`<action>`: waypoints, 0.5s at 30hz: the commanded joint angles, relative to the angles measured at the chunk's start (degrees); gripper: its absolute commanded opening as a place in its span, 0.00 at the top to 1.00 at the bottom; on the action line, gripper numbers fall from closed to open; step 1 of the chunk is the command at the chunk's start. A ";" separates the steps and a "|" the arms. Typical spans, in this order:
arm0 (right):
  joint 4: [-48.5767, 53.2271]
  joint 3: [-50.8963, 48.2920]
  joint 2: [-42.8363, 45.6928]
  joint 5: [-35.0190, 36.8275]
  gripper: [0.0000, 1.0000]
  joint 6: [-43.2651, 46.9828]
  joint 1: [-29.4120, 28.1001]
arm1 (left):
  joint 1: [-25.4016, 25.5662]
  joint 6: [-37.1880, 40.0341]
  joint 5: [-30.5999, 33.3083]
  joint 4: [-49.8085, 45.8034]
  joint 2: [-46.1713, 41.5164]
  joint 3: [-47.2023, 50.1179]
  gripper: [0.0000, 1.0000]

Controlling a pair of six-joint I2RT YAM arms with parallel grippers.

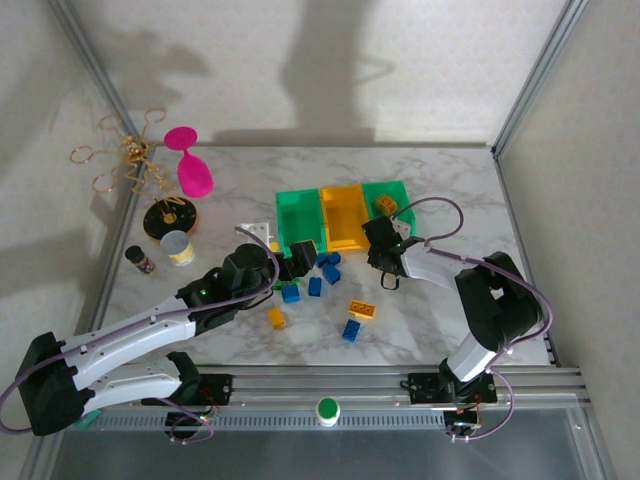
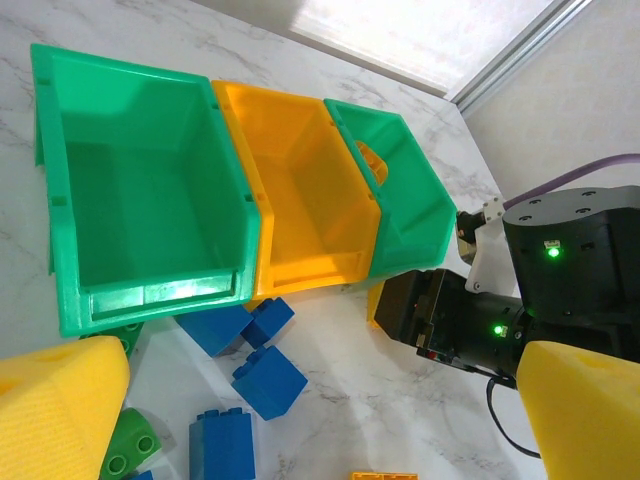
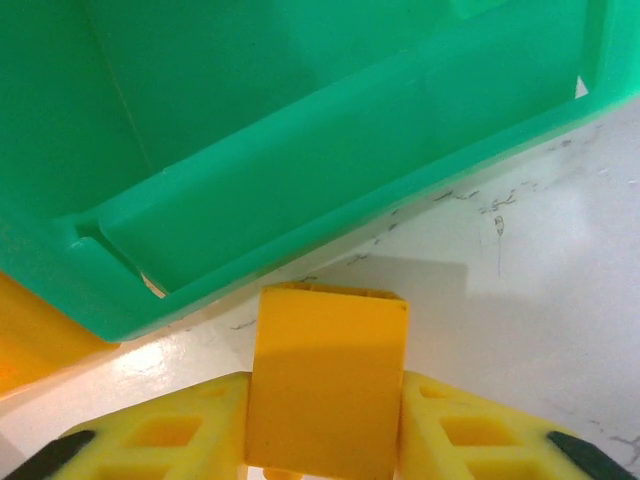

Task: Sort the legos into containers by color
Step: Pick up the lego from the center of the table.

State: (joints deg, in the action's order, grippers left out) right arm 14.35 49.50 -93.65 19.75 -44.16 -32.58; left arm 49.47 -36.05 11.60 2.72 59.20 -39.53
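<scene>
Orange-yellow lego [image 3: 327,385] sits clamped between the right jaws, just beside the green container [image 3: 350,200]. Left jaws stand wide apart.

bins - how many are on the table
3, touching side by side in a row toward the table's far side: left green bin, orange-yellow bin in the middle, right green bin. None seems hidden.
</scene>
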 commanded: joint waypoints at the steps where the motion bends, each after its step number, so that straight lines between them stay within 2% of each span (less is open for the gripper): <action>1: 1.32 0.30 0.85 1.70 0.67 0.28 -0.39 | 0.45 -0.25 0.40 0.35 -0.05 0.37 0.01; 8: 4.58 -1.13 6.70 2.00 0.72 1.57 -0.41 | 0.47 -0.25 0.28 0.00 -0.74 0.15 0.01; 15: 9.23 0.32 13.81 2.16 0.71 5.49 0.97 | 0.45 0.11 0.49 0.00 -0.84 -0.93 0.00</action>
State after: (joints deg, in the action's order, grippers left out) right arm 20.08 48.77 -81.56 20.62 -41.28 -32.38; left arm 49.47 -36.05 11.62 2.72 59.18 -39.53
